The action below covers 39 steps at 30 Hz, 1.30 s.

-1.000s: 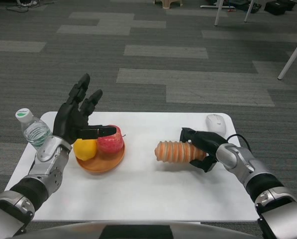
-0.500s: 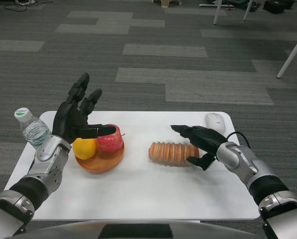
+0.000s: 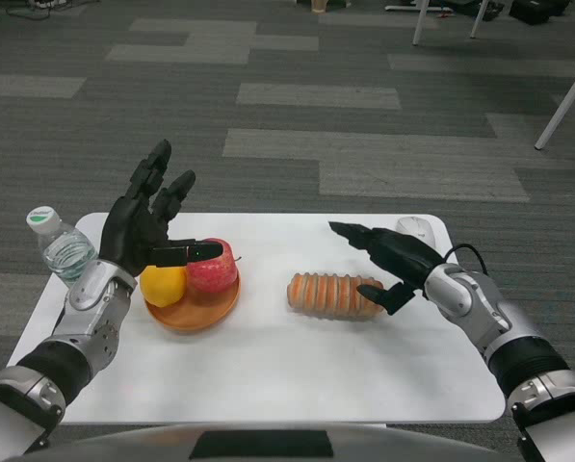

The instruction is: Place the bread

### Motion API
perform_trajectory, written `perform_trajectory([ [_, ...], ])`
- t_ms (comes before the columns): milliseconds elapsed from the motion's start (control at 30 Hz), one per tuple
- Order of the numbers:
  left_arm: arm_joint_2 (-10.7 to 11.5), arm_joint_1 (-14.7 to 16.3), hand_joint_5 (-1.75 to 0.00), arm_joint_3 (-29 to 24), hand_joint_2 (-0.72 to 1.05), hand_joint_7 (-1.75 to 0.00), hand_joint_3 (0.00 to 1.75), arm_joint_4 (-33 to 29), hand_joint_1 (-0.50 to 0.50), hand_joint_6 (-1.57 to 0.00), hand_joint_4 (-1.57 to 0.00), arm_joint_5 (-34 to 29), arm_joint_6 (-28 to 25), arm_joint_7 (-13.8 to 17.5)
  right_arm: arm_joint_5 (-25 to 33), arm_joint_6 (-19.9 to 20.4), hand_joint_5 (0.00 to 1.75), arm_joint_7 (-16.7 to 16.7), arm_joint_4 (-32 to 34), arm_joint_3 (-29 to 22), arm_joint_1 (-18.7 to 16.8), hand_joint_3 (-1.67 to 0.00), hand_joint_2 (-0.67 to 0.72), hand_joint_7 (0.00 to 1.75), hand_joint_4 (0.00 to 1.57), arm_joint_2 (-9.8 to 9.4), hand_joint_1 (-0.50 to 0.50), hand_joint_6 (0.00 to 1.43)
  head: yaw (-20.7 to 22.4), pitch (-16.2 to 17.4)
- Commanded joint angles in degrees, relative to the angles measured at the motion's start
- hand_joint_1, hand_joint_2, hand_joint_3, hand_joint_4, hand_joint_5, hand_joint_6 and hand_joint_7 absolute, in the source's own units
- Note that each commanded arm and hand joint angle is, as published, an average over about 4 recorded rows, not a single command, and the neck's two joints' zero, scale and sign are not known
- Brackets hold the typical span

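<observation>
A: Count on the white rectangular table (image 3: 268, 375)?

B: One ridged orange-brown bread loaf (image 3: 333, 295), one shallow orange plastic bowl (image 3: 198, 313), one red apple (image 3: 214, 271), one yellow lemon (image 3: 164, 286), one clear plastic water bottle with a white-and-green cap (image 3: 60, 246), one white computer mouse (image 3: 415, 230) with a black cable.

A: Containers?

B: Bowl holds the apple and lemon, side by side, lemon on the left. Bottle stands upright at the table's left edge.

A: Bread position, axis?

B: Lying flat on the table, right of centre, well apart from the bowl. Long axis runs left-right, right end tipped slightly toward the near edge.

A: Hands?

B: Right hand (image 3: 391, 265) is at the loaf's right end, fingers spread, holding nothing; thumb sits just beside the loaf end, can't tell if it touches. Left hand (image 3: 143, 223) raised over the bowl's left side, fingers splayed up, thumb extended over the apple, holding nothing.
</observation>
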<state>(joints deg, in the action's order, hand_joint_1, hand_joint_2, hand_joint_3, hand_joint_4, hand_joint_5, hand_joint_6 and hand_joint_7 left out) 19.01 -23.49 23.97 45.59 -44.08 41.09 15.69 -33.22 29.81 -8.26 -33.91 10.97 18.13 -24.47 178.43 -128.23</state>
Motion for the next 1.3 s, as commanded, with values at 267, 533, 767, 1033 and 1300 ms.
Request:
perform_trajectory([
  [267, 0.72, -0.59, -0.41, 0.47, 0.52, 0.00, 0.07, 0.51, 0.50, 0.00, 0.00, -0.31, 0.13, 0.08, 35.38, 0.86, 0.05, 10.41, 1.13, 4.59, -3.71, -0.40, -0.19, 0.00, 0.00, 0.91, -0.42, 0.00, -0.03, -0.34],
  [533, 1.00, -0.20, -0.41, 0.56, 0.52, 0.00, 0.02, 0.31, 0.50, 0.00, 0.00, -0.31, 0.13, 0.13, 36.92, 1.01, 0.00, 17.29, 7.09, 4.56, -5.84, -0.16, 0.15, 0.00, 0.00, 1.27, -0.46, 0.00, -0.08, -0.64],
  [767, 1.02, 0.11, -0.41, 0.47, 0.52, 0.00, 0.02, 0.16, 0.50, 0.00, 0.00, -0.22, 0.13, 0.13, 37.84, 0.95, 0.00, 21.93, 12.78, 4.41, -7.62, -0.10, 0.42, 0.00, 0.00, 1.22, -0.46, 0.00, -0.02, -0.86],
  [1033, 1.02, 0.35, -0.41, 0.47, 0.52, 0.00, 0.02, -0.21, 0.50, 0.00, 0.00, -0.22, 0.15, 0.13, 37.93, 0.95, 0.00, 27.29, 17.48, 3.58, -8.70, 0.00, 0.72, 0.00, 0.00, 0.96, -0.42, 0.00, 0.00, -1.14],
  [1300, 1.02, 1.14, -0.41, 0.38, 0.52, 0.00, 0.04, -0.85, 0.50, 0.00, 0.00, -0.15, 0.22, 0.10, 38.34, 0.84, 0.00, 30.41, 20.53, 4.13, -9.58, 0.00, 0.72, 0.00, 0.00, 0.63, -0.42, 0.00, 0.13, -1.20],
])
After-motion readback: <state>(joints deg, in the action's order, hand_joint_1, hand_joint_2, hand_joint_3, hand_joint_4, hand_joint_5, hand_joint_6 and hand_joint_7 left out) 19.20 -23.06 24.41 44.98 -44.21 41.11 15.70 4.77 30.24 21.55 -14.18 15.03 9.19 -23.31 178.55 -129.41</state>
